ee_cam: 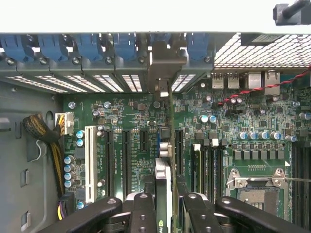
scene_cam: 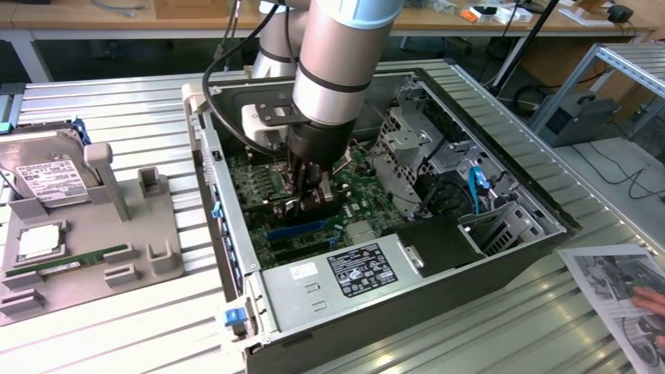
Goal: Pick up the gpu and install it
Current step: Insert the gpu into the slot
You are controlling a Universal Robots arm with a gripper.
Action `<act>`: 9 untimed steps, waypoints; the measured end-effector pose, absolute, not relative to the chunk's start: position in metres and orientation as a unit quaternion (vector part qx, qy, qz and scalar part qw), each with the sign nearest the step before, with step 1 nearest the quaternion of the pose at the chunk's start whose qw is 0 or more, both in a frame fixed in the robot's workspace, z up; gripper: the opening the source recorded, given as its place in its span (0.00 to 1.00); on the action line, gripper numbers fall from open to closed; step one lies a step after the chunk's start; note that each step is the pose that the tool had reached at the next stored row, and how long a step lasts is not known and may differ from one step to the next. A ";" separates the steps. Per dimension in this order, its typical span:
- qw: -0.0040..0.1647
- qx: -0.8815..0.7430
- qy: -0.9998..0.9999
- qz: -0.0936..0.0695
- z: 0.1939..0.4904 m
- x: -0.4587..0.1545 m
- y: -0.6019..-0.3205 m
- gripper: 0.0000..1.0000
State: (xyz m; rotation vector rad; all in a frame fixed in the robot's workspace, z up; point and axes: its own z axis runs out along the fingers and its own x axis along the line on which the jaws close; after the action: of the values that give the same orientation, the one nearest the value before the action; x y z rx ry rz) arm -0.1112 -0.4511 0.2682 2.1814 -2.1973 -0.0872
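We see a ribbed metal table [scene_cam: 124, 343] bearing an open computer case [scene_cam: 332, 312], a grey parts holder [scene_cam: 156, 273] and a printed sheet [scene_cam: 608, 280]

One gpu [ee_cam: 163, 180], one computer case [scene_cam: 311, 327], one hard drive [scene_cam: 47, 175].

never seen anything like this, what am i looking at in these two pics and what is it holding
It is a robot arm reaching into an open computer case lying on a ribbed metal table. The exterior view comes from a camera off the arm; the wrist view from one on its wrist, looking at the green motherboard. Its gripper is shut on the gpu, a thin dark card held on edge over that board. Beside the case, a grey tray holds a hard drive and a memory stick.
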 end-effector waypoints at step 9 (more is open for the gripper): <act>0.022 0.704 -0.709 -0.028 0.268 -0.109 -0.451 0.27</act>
State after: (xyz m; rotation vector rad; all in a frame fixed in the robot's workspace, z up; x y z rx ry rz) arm -0.1094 -0.4511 0.2681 2.1817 -2.1973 -0.0868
